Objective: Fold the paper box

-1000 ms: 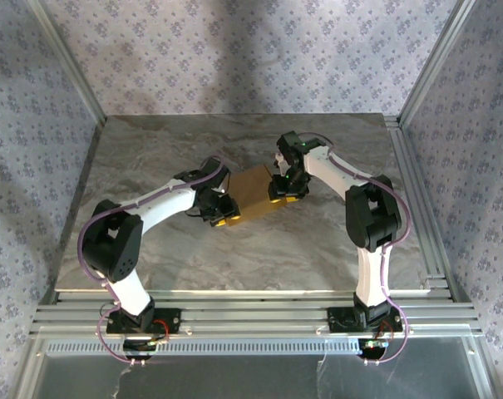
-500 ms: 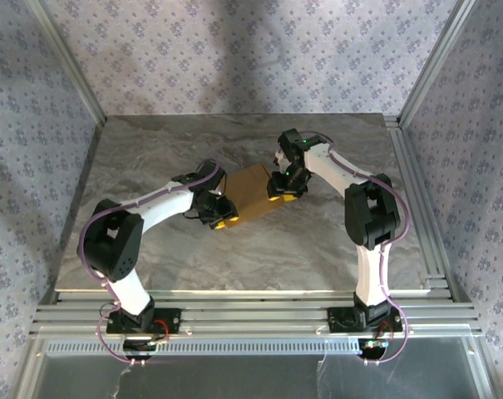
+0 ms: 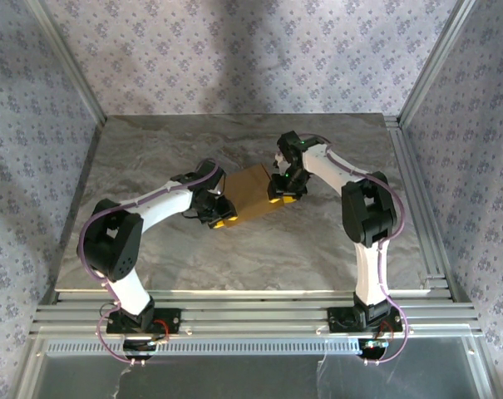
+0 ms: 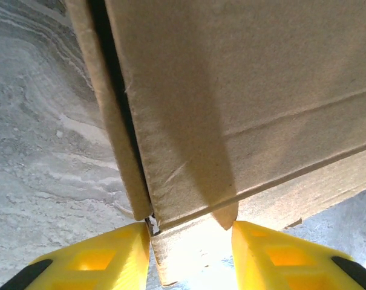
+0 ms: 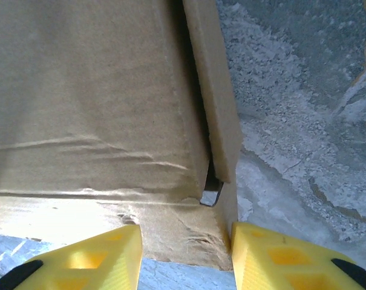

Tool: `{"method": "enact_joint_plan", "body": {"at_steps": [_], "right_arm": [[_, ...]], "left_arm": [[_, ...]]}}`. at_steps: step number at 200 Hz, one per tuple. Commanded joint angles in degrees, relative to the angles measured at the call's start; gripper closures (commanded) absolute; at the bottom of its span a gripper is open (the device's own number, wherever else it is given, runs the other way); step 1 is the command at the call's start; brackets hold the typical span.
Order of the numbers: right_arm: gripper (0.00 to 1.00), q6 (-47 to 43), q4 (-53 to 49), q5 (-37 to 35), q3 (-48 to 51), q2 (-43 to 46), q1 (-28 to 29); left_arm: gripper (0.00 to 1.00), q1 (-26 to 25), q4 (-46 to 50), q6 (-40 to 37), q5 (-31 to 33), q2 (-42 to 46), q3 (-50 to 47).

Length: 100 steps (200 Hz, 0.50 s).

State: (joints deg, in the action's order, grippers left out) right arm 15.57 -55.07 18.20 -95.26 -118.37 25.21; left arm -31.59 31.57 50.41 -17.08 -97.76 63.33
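Paper box (image 3: 251,193) at mid-bench (image 3: 151,158), seemingly already folded into a shallow closed tan block, end flaps (image 4: 192,241) probably still untucked, left end effector (image 3: 220,219) and right end effector (image 3: 278,194) at opposite ends, each spread wide astride one, no firm hold evident.

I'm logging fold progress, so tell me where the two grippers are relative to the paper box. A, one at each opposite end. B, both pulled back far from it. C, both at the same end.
A: in the top view the left gripper sits at the near-left end of the paper box and the right gripper at its far-right end.
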Motion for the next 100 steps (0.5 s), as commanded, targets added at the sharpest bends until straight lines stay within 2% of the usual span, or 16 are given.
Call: {"method": "enact_joint_plan", "body": {"at_steps": [1,100], "right_arm": [[0.58,-0.4,-0.3,-0.1,-0.5,-1.3,0.0],[0.62,3.1,3.6,4.8,1.2,-1.5,-1.4]], "left_arm": [[0.61,0.2,1.5,-1.7,0.6,-1.1,2.7],[0.63,0.2,1.8,-2.8,1.3,-2.0,3.1]]}}
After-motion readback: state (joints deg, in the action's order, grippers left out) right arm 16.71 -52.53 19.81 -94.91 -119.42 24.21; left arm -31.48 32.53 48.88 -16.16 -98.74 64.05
